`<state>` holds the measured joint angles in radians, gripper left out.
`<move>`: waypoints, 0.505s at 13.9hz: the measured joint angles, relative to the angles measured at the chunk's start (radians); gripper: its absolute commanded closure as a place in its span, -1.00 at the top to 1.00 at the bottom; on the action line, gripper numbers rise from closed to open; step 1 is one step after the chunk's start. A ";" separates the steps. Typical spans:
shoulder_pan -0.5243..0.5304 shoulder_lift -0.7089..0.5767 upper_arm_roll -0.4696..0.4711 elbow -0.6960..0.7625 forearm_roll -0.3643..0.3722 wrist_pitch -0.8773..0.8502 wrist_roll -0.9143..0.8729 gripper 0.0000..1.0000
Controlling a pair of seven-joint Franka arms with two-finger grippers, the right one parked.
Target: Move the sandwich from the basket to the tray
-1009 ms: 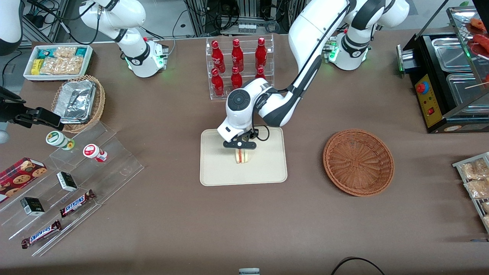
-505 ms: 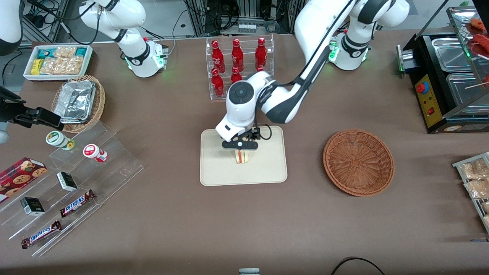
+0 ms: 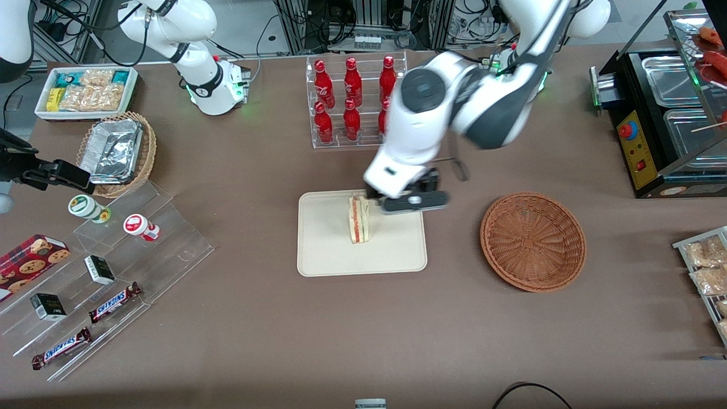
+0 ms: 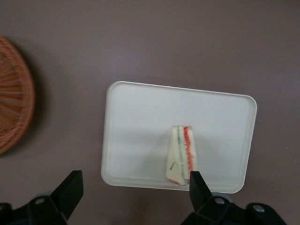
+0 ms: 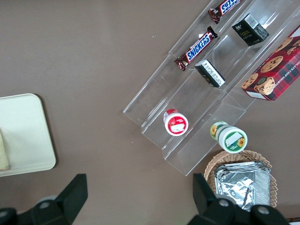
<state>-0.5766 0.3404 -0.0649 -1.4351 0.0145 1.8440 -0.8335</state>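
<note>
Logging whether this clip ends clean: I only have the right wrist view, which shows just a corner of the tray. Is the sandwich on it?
Observer: Yes, the sandwich stands on the tray, filling edge up, near the middle.
Operator: Is the gripper holding it?
Observer: No, the gripper is open, raised above the tray and clear of the sandwich.
Operator: Anything in the basket?
Observer: The basket is empty.

The front view looks steeply down over the whole table from high up; the left wrist view looks straight down, nearer, past the gripper (image 4: 133, 190); both share the tray (image 3: 324, 255) (image 4: 136, 117), sandwich (image 3: 359, 219) (image 4: 181, 154) and basket (image 3: 533, 241) (image 4: 11, 112); the right wrist view catches the tray's (image 5: 28, 140) corner.
</note>
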 measured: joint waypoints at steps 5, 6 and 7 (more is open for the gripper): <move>0.175 -0.148 0.002 -0.006 -0.003 -0.211 0.167 1.00; 0.203 -0.168 0.002 -0.010 -0.004 -0.236 0.211 1.00; 0.234 -0.187 0.002 -0.017 -0.005 -0.254 0.260 1.00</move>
<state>-0.3427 0.1536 -0.0625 -1.4519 0.0098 1.5900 -0.5733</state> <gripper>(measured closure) 0.000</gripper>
